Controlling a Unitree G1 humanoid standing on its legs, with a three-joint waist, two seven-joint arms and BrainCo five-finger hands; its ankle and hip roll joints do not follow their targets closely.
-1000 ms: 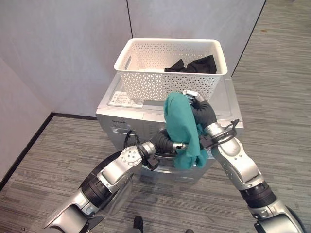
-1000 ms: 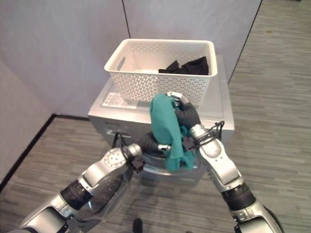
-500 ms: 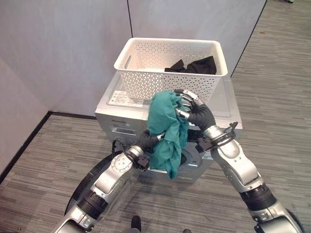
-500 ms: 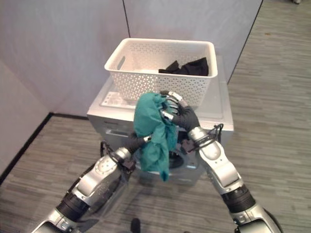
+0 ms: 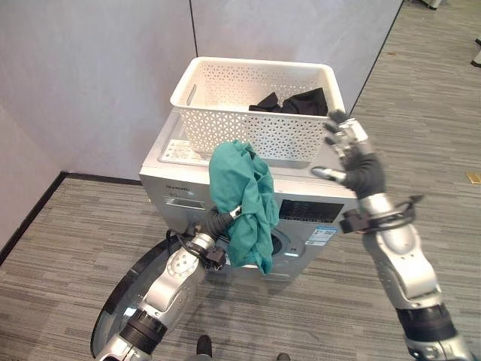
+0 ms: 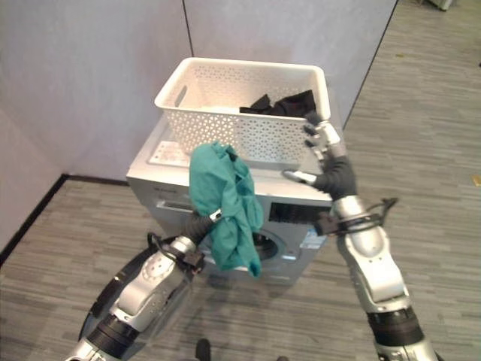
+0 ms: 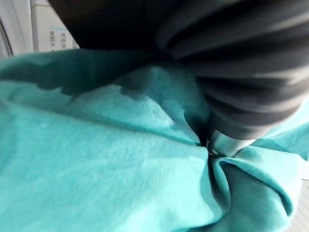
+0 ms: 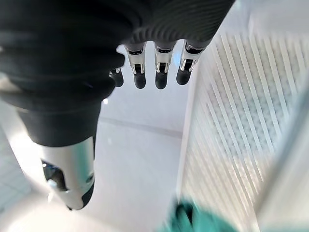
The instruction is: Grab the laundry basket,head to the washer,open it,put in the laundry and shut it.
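We see the left hand (image 7: pixel 227 140) buried in a teal garment (image 5: pixel 244 199), which drapes over it, the fingers curled shut on the cloth. The cloth hangs bunched in front of the washer (image 5: pixel 316 214), just above its round opening (image 5: pixel 282 242), with the lower folds dangling beside it. The washer's door (image 5: pixel 124 289) is swung open low on the left, near the floor (image 5: pixel 60 248).

The right hand (image 5: pixel 349 154) is raised beside the right front corner of the laundry basket (image 5: pixel 225 90), fingers (image 8: pixel 159 72) straight and spread, holding nothing; its own wrist view shows it close to the basket's perforated wall.

The white basket sits on top of the washer, against the grey wall (image 5: pixel 98 68). Dark clothes (image 5: pixel 293 101) lie in its far right corner.
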